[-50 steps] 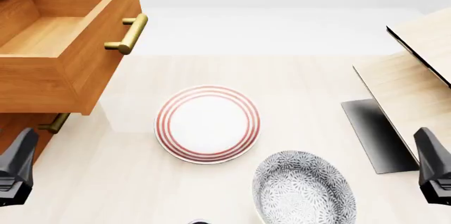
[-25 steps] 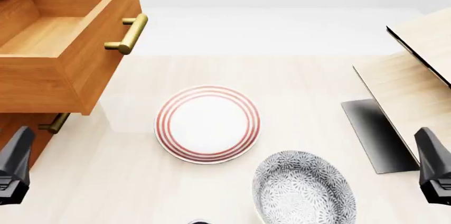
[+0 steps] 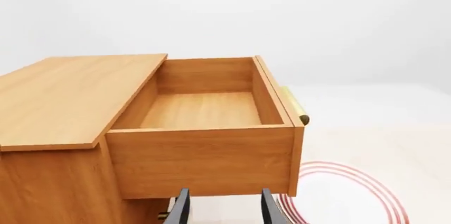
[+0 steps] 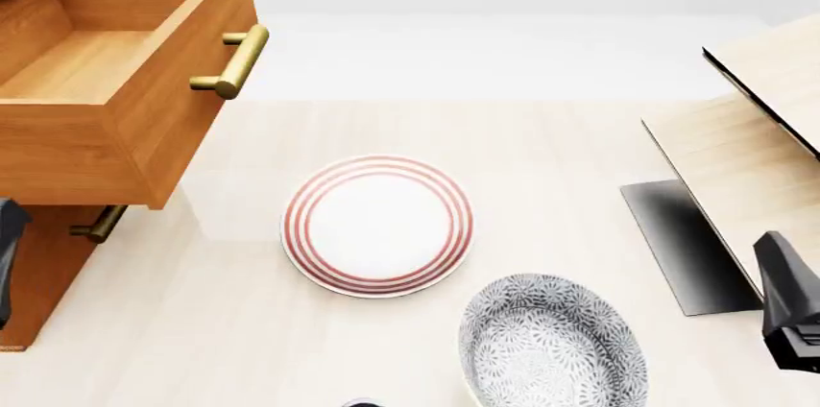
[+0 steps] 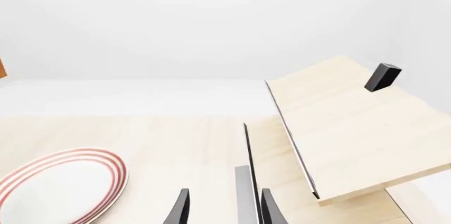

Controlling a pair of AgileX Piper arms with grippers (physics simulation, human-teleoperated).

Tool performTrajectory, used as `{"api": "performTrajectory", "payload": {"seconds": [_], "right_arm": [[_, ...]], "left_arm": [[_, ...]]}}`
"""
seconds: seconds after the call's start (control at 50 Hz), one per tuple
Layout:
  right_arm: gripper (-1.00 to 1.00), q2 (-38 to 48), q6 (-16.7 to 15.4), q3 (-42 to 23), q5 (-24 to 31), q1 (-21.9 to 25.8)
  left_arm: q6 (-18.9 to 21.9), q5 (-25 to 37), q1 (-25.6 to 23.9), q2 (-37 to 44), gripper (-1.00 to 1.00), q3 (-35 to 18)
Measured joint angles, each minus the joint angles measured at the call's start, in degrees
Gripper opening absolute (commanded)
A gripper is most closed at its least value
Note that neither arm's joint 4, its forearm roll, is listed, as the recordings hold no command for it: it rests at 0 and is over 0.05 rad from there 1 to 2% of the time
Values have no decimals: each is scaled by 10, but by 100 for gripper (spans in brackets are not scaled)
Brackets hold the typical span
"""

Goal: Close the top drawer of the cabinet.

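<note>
The top drawer (image 4: 122,71) was pulled far out of the cabinet (image 4: 38,263), at the far left of the surface (image 4: 551,138), and it hung over the lower drawer, whose brass handle (image 4: 98,226) showed just under it. The drawer was empty inside. Its own brass bar handle (image 4: 234,61) stood on the front panel, which faced toward the middle of the surface.

My left claw (image 3: 221,209) was released, the two fingers (image 3: 181,211) apart with a clear gap, holding nothing. In the left wrist view it pointed at the side wall of the drawer, low, near the bottom edge. In the front view only a dark piece of the left arm (image 4: 8,253) showed at the edge. My right claw (image 5: 221,209) was also released and empty, far away on the other side, near the pale furniture (image 5: 352,129).

I judged the drawer to be stiff wood, rigid, not fragile, and that it would slide on its rails with a steady push. No grip seemed necessary: pressing flat on the front panel beside the handle looked enough, straight along the slide direction. The red-striped plate (image 4: 376,225) and the patterned bowl (image 4: 551,340) lay apart from the drawer.
</note>
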Motion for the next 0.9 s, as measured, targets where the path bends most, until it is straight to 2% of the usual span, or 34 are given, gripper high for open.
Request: {"api": "performTrajectory", "payload": {"seconds": [0.34, 0.9], "right_arm": [[100, -1, 0, 0, 2, 0], [100, -1, 0, 0, 1, 0]], "left_arm": [[5, 0, -66, 68, 100, -83], [52, -46, -153, 203, 100, -209]]}}
